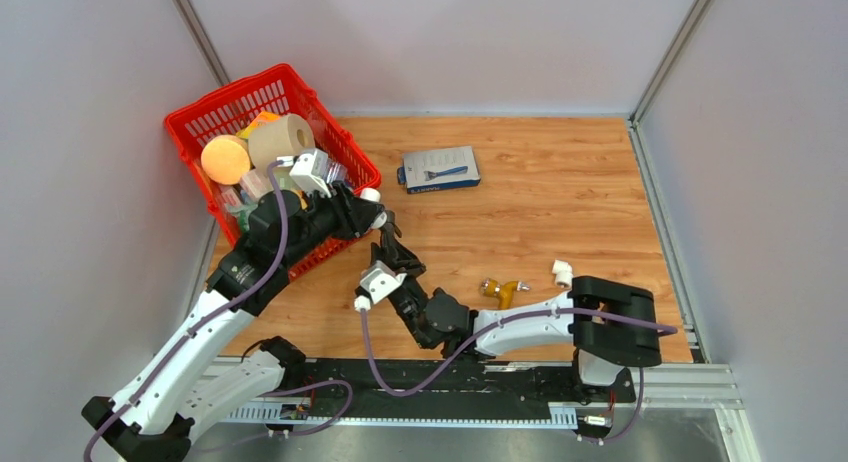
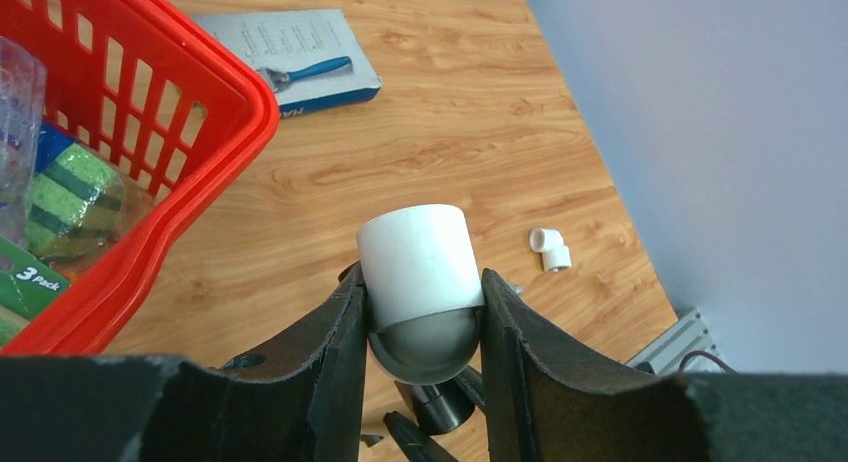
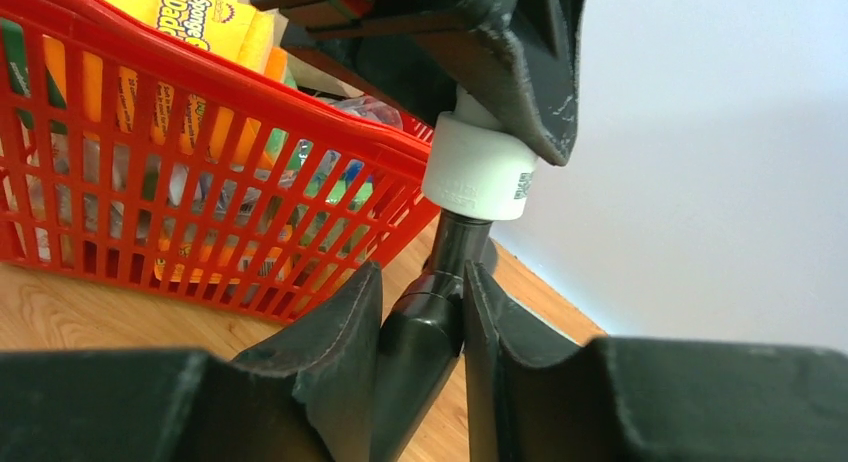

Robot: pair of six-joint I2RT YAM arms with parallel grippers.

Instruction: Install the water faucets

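Dark grey metal of the water faucet [image 3: 455, 244] runs up between the fingers of the right gripper [image 3: 425, 282], which are clamped on its tube. Its upper end disappears into a white cylindrical fitting [image 3: 478, 170]. That fitting is pinched by the left gripper [image 2: 420, 282], whose fingers press on both of its sides, and a rounded grey piece [image 2: 420, 344] sits just beneath the white part. In the top view the two grippers meet just beside the near corner of the red basket [image 1: 225, 89], a little toward nine o'clock from the middle of the wooden table [image 1: 560, 202]. The left comes in from nine o'clock and the right from five. The basket, at ten o'clock, holds sponges, a paper roll [image 1: 281, 139] and an orange round thing [image 1: 226, 158]. A blue-grey box [image 1: 440, 169] showing a blue-handled tool lies at twelve o'clock. A small white elbow [image 1: 562, 273] sits at four o'clock, with a brass-coloured part [image 1: 503, 290] near it on its nine o'clock side, well apart from both grippers.
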